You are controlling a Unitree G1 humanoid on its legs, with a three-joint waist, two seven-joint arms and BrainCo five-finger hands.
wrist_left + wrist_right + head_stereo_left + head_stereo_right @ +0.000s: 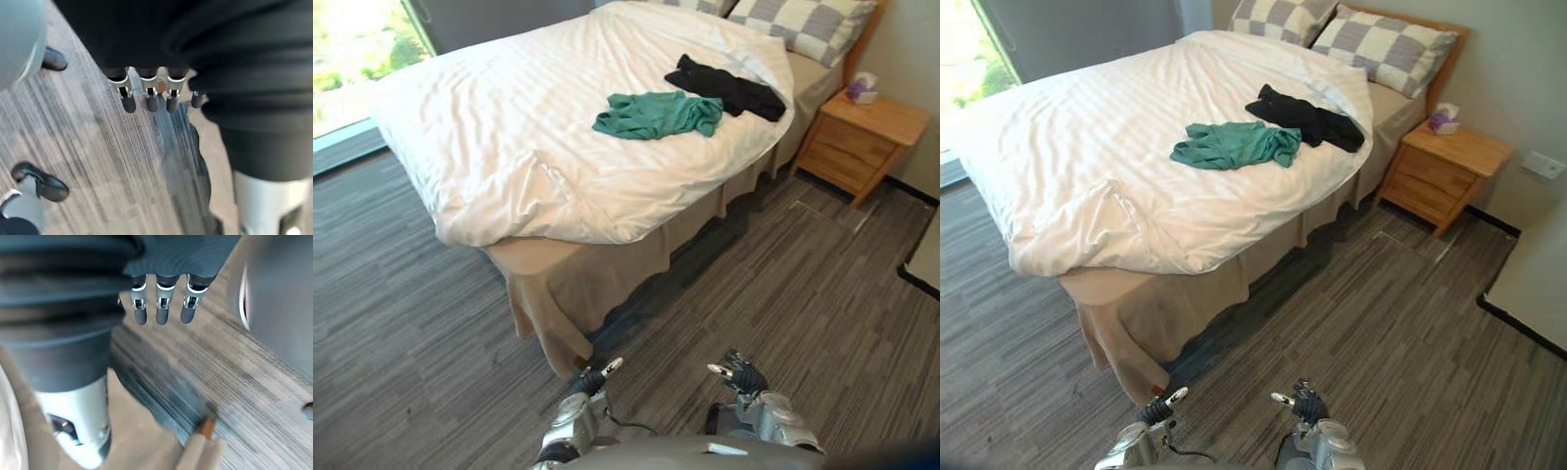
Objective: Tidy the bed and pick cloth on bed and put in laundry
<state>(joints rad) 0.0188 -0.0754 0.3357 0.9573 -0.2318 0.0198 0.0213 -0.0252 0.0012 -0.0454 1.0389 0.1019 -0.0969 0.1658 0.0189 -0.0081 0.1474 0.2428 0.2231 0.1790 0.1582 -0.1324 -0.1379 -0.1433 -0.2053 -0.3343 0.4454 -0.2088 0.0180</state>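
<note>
Left hand (592, 379): I see it low at the near edge, over the floor (401, 294) by the bed's near corner. Its wrist view shows the fingers (128, 103) straight in a row, relaxed, holding nothing.
Right hand (741, 373): just right of the left one and apart from it. Its wrist view shows straight fingers (161, 316) over grey striped floor, nothing in them.
Green cloth (658, 115): crumpled on the white duvet (509, 137), toward the bed's right side, far from both hands.
Black cloth (729, 90): on the duvet just beyond the green one and to its right, their ends meeting or nearly so.
Checked pillows (1386, 47): at the far end. The right eye view takes in both, while the left eye view cuts them off.
Bed skirt (568, 294): beige, hanging below the duvet. I also see it close up in the right wrist view.
Nightstand (862, 137): wooden, right of the bed, with a tissue box (863, 89) on top.
</note>
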